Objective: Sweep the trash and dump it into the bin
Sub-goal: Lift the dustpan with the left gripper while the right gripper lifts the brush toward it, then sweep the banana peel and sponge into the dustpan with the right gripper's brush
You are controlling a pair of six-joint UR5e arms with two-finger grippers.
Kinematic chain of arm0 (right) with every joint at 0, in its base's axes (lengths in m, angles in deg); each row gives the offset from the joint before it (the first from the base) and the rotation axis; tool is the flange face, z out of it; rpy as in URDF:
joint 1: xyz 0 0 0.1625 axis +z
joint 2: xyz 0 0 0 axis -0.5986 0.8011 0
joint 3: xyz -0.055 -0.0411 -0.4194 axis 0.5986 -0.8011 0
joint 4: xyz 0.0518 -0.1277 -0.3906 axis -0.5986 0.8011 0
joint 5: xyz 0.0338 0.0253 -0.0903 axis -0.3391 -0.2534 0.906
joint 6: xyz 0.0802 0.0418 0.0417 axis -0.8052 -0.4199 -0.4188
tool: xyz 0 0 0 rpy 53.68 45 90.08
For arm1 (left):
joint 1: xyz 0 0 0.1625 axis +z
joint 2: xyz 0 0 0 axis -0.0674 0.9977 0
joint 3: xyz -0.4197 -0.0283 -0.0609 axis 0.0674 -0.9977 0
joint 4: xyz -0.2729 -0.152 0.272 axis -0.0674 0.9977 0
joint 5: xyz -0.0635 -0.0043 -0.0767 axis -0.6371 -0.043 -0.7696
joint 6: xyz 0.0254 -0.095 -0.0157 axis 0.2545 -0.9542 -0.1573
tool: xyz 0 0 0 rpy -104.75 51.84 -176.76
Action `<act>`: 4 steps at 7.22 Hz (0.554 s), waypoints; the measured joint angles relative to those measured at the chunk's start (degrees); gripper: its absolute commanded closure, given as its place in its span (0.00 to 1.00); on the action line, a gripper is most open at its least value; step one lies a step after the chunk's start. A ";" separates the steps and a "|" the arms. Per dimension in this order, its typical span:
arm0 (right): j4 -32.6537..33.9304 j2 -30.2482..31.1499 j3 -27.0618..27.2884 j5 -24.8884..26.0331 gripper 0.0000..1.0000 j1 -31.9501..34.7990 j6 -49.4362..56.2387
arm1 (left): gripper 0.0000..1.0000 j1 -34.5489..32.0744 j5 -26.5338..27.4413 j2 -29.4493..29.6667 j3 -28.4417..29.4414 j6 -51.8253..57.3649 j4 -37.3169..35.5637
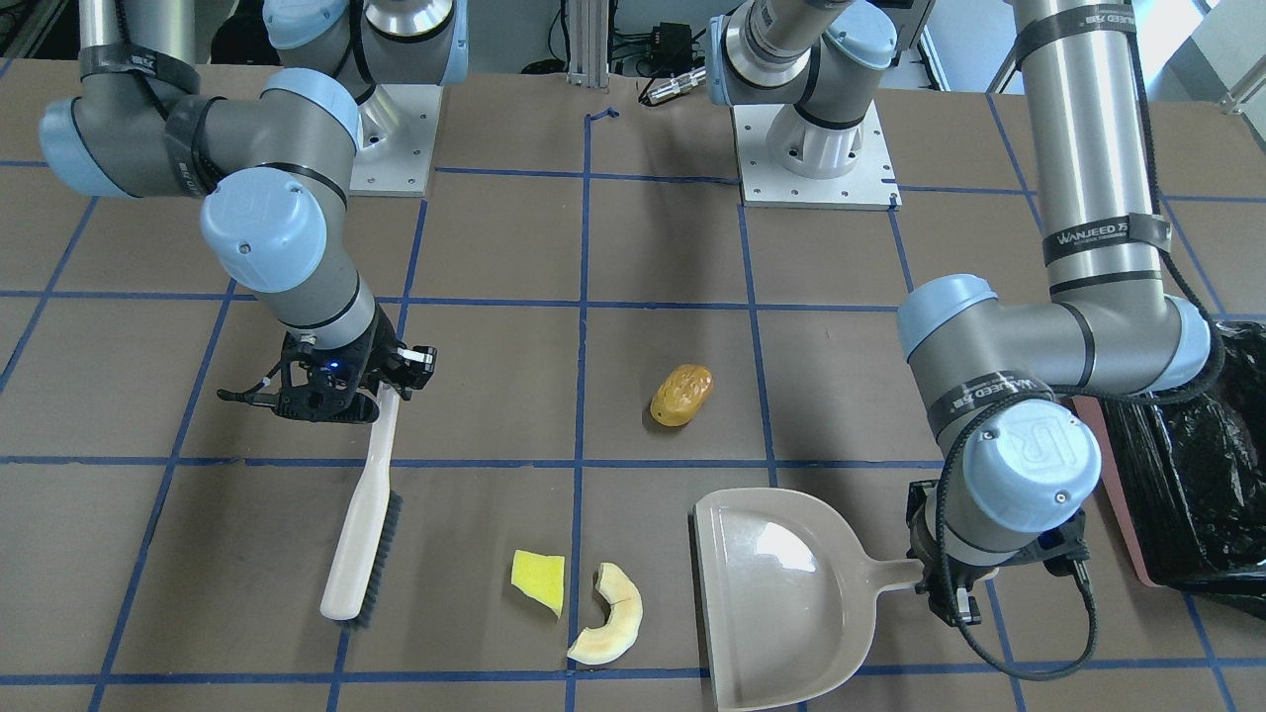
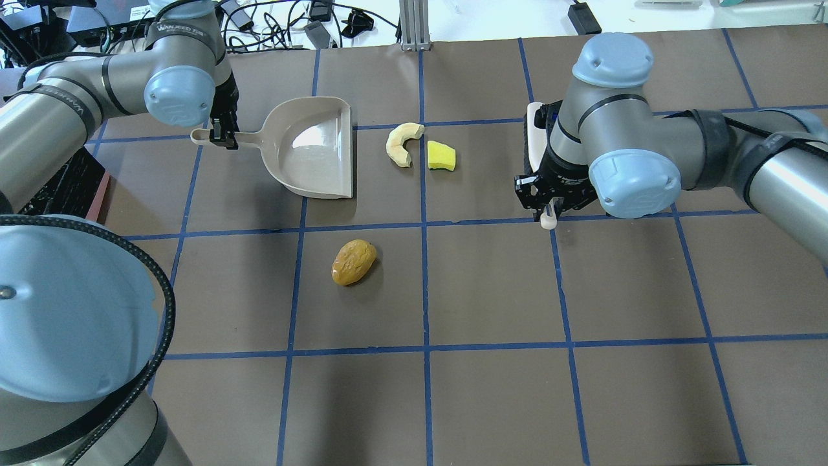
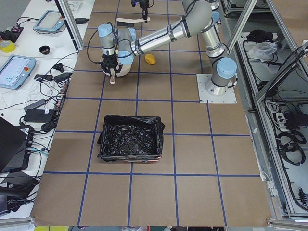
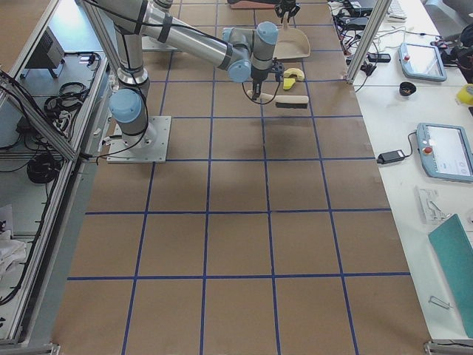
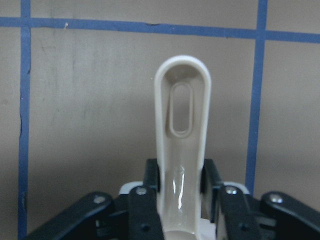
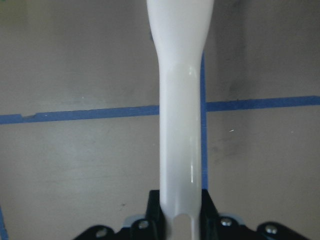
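The amber lump (image 1: 681,395) (image 2: 354,261) lies alone mid-table. The yellow wedge (image 1: 539,580) (image 2: 441,156) and the cream crescent (image 1: 613,613) (image 2: 402,142) lie side by side between the brush and the dustpan. My left gripper (image 1: 951,583) (image 2: 223,137) (image 5: 181,182) is shut on the handle of the beige dustpan (image 1: 781,603) (image 2: 314,149), which is held above the table with its mouth toward the scraps. My right gripper (image 1: 386,394) (image 2: 548,210) (image 6: 181,212) is shut on the handle of the brush (image 1: 361,524), bristles above the table. The pink bin with its black bag (image 1: 1187,465) (image 3: 130,139) stands beyond my left arm.
The table is brown paper with a blue tape grid (image 2: 424,291). Both arm bases (image 1: 811,148) stand at the robot's edge. Cables and tablets (image 3: 17,70) lie off the table's operator side.
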 measured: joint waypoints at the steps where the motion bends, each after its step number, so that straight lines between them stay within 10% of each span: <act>1: -0.76 -1.11 -1.46 -0.04 1.00 1.77 -0.89 | 1.00 -1.64 1.50 1.47 2.12 -1.31 1.42; 4: -8.40 -6.23 -8.34 0.79 1.00 7.86 -4.00 | 1.00 -5.82 4.30 4.51 4.68 -2.26 3.08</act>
